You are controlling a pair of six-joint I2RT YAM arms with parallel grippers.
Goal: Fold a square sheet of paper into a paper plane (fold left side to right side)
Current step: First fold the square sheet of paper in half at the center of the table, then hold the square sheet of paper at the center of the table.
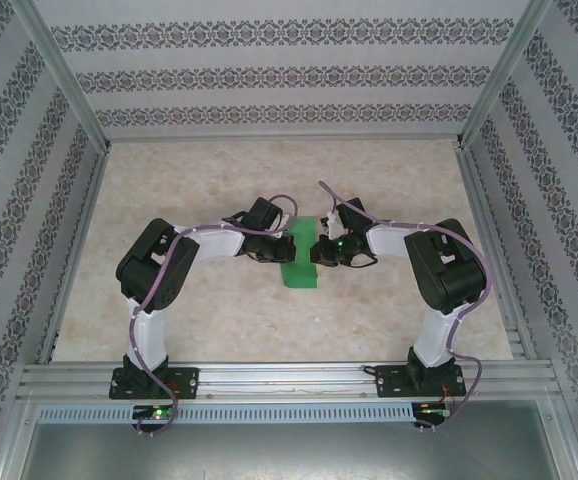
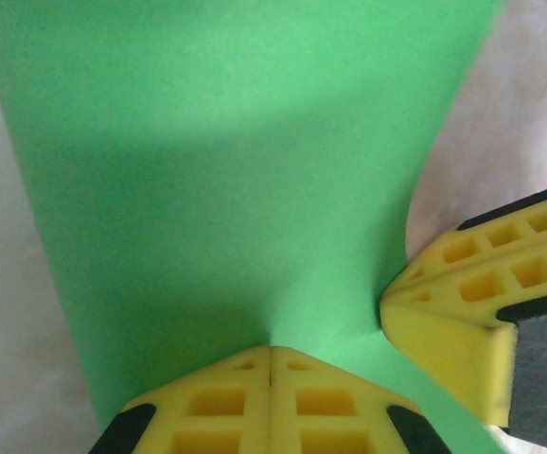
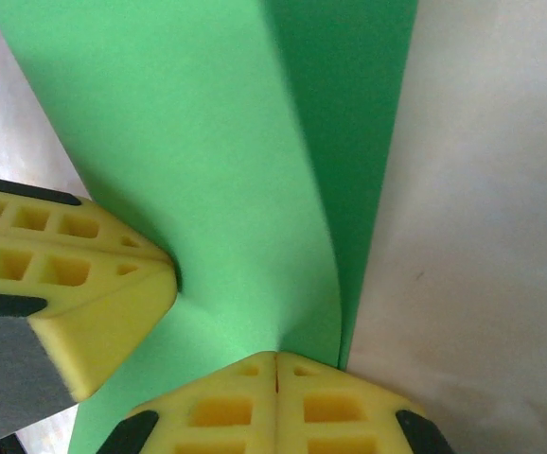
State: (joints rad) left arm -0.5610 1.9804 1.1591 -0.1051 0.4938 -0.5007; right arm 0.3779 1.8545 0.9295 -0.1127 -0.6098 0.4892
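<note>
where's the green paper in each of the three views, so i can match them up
Top external: the square sheet of paper lies mid table, between left gripper and right gripper.
Left wrist: fills the top and middle.
Right wrist: runs from top left to bottom centre.
Shared landmark: the left gripper, shut, tips on the paper.
</note>
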